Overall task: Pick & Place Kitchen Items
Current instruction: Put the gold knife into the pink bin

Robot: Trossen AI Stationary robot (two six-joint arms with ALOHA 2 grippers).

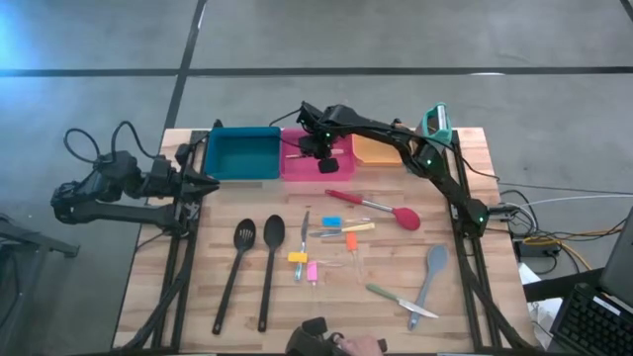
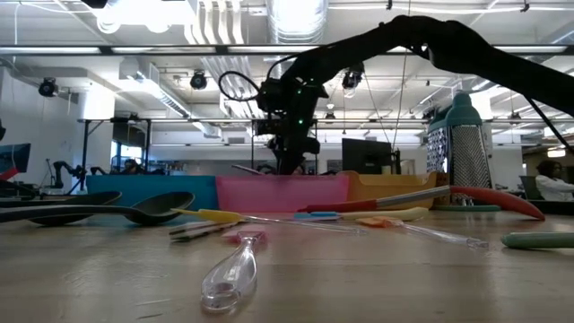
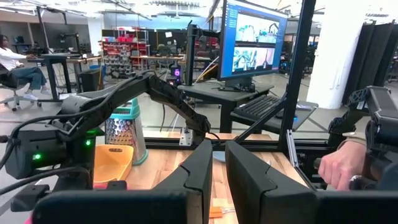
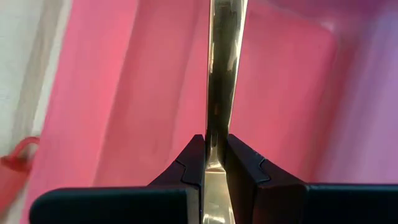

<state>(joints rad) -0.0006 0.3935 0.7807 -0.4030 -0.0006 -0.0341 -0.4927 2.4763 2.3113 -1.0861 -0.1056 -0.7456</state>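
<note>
My right gripper (image 1: 315, 150) reaches over the pink bin (image 1: 341, 174) at the table's far side and is shut on a thin metal utensil (image 4: 221, 74). In the low view the utensil (image 2: 254, 169) sticks out sideways from the gripper (image 2: 289, 161), just above the bin's rim. Two long black spoons (image 1: 255, 265), a red-headed spoon (image 1: 381, 209), a grey spatula (image 1: 430, 273) and several coloured-handled knives (image 1: 331, 237) lie flat on the wooden table. My left gripper (image 1: 203, 184) waits slightly open and empty at the table's left edge. My right gripper pinches the metal utensil's narrow shaft (image 4: 215, 140) between its two fingers. The fingers come from above, pointing down into the pink bin. The utensil lies roughly level over the bin; whether its far end touches the bin I cannot tell.
A teal bin (image 1: 242, 154) and an orange bin (image 1: 374, 150) flank the pink one. An upright teal-and-white grater (image 1: 435, 121) stands at the far right corner. A pink-headed utensil with a clear handle (image 2: 229, 274) lies near the front. A person's hand (image 1: 346, 345) shows at the table's near edge.
</note>
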